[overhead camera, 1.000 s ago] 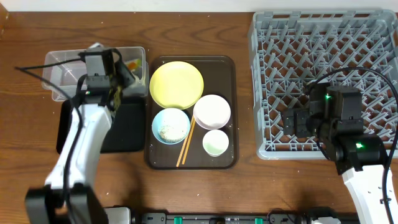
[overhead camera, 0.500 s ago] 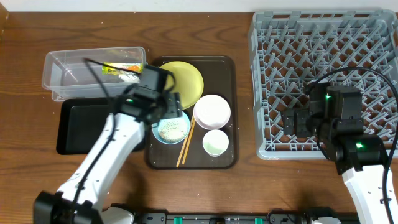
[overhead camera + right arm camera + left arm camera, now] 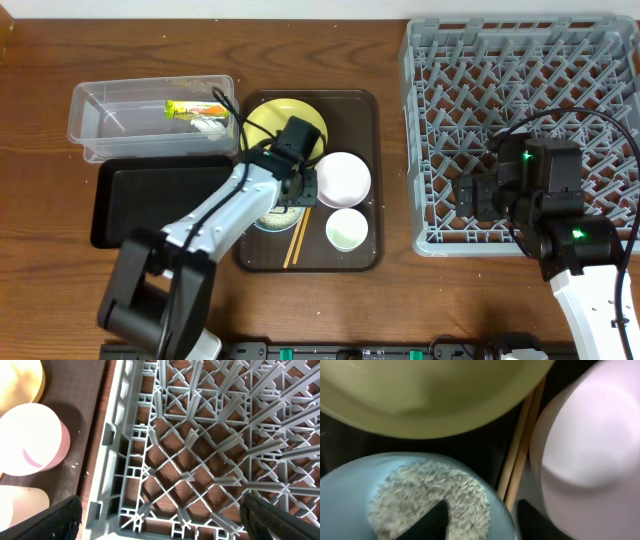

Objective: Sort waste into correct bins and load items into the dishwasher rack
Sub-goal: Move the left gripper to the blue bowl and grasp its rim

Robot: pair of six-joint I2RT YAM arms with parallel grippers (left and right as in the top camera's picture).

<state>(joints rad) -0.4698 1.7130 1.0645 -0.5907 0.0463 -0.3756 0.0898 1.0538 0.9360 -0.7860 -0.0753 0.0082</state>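
So, the left fingers (image 3: 299, 194) are being held apart over the dark brown serving tray (image 3: 362, 256), straddling the rim of the light blue bowl (image 3: 345, 491). One finger (image 3: 427, 522) is being dipped in over the rice grains (image 3: 415, 485), and the other (image 3: 535, 521) is being held outside, down by the two chopsticks (image 3: 522, 455). Whether the rim is actually being touched can't be told, tbh. The bowl is being carried on that tray, along with the yellow plate (image 3: 262, 130) just behind it, the white bowl (image 3: 343, 178) right beside it and the small pale cup (image 3: 347, 230) near the front edge. The printed wrapper (image 3: 190, 107) and the white scrap (image 3: 208, 125) are being held by the clear tub (image 3: 100, 115), and the black tray (image 3: 130, 190) is being carried by the desk (image 3: 320, 60) just in front of the tub. Over on the other side, the right fingers (image 3: 468, 195) are being held wide apart too, with nothing gripped, above the grey rack (image 3: 560, 70) at its edge nearest the serving tray.
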